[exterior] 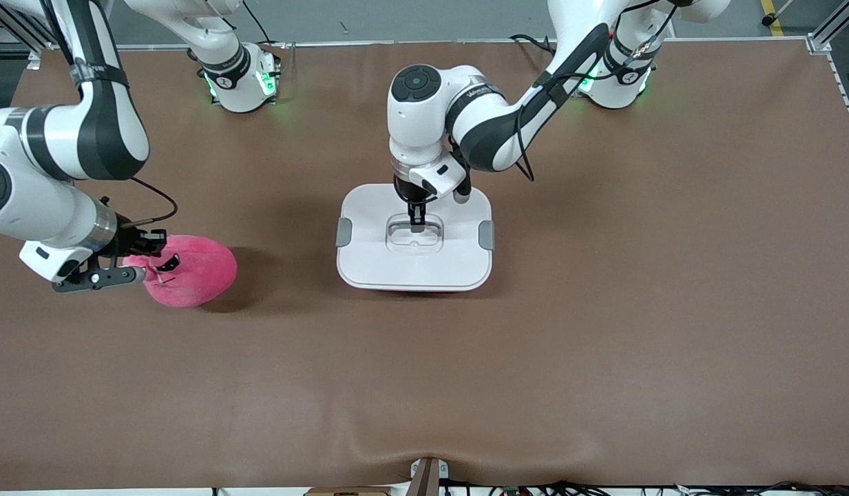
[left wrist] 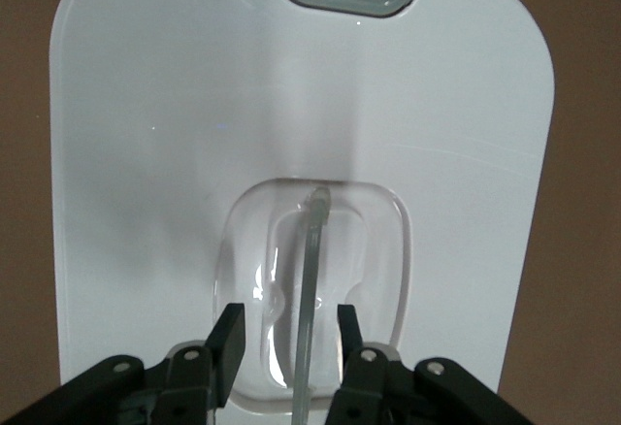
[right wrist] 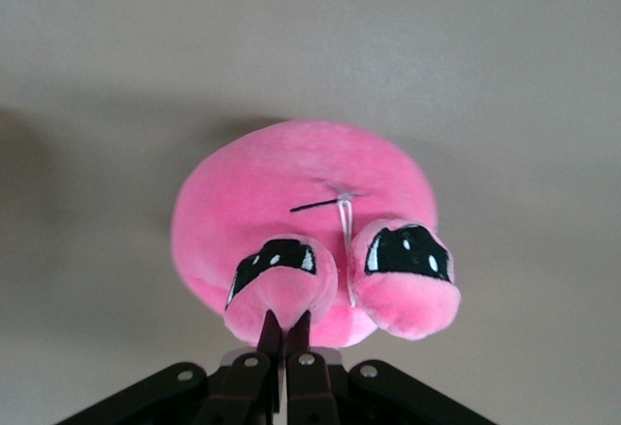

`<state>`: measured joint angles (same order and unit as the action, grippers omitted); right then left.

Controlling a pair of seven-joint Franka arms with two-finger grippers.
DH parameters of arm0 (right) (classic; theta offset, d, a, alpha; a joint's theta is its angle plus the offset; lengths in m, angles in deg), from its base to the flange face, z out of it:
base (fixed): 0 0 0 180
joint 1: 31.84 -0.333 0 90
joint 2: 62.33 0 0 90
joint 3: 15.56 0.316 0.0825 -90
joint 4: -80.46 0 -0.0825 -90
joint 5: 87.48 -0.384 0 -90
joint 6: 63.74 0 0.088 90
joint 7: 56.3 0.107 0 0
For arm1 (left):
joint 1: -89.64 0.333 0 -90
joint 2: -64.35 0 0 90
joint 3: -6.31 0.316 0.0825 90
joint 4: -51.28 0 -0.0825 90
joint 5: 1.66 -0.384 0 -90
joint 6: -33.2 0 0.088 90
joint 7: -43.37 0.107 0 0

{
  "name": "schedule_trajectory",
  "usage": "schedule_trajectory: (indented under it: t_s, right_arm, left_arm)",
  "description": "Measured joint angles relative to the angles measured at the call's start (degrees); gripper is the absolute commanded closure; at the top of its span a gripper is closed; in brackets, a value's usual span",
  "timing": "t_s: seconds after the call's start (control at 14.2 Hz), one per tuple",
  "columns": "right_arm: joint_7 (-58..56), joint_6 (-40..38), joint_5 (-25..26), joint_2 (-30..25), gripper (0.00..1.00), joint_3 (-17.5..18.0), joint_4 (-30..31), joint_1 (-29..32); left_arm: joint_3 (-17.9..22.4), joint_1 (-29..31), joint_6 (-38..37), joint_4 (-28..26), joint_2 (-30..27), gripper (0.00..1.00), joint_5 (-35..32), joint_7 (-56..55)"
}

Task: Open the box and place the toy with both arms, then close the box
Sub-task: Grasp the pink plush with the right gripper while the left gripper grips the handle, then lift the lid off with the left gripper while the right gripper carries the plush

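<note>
Left pincer hangs over the box at table centre, jaws parted astride the clear handle, whose long axis runs between them. Right pincer, clenched on the toy, sits toward the right arm's end.

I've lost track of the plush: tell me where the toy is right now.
In the front view the toy hangs above the table toward the right arm's end, beside the box, pinched in the right gripper.

Robotics lab: 2 bench-mounted arms, brown-covered table.
</note>
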<state>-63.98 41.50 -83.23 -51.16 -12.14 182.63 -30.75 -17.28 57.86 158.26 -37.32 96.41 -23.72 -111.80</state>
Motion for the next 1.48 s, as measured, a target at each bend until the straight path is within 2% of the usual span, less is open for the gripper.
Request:
schedule_trajectory:
  t_s: [0.07, 0.35, 0.49, 0.71, 0.92, 1.13, 1.48]
  right_arm:
    - [-2.1, -1.2, 0.0, 0.0, 1.0, 0.1, -0.7, -0.1]
    - [-9.2, -1.7, 0.0, 0.0, 1.0, 0.3, -1.9, -0.5]
    - [-12.5, -1.7, 0.0, 0.0, 1.0, 0.4, -2.8, -1.1]
    - [-16.7, -1.7, 0.0, 0.0, 1.0, 0.5, -4.0, -2.0]
    - [-20.1, -1.7, 0.0, 0.0, 1.0, 0.6, -5.0, -4.2]
    - [-21.5, -3.1, 0.0, -0.4, 1.0, 0.8, -7.0, -7.3]
    - [-30.3, -4.7, 0.0, -1.4, 1.0, 0.8, -8.6, -9.9]
  left_arm:
    - [0.0, 0.0, 0.0, 0.0, 0.0, 0.63, -0.3, 0.0]
    - [0.0, 0.0, 0.0, 0.1, 0.0, 0.68, -0.6, 0.0]
    - [0.0, 0.0, 0.0, 0.1, 0.0, 0.79, -0.6, 0.0]
    - [0.0, 0.0, 0.0, 0.1, 0.1, 0.83, -0.6, 0.0]
    - [0.1, 0.0, 0.0, 0.1, 0.2, 0.89, -0.6, 0.0]
    - [0.1, 0.0, 0.0, 0.1, 0.2, 1.0, -0.7, 0.0]
    - [0.1, 0.0, 0.1, 0.1, 0.2, 1.0, -0.8, 0.5]
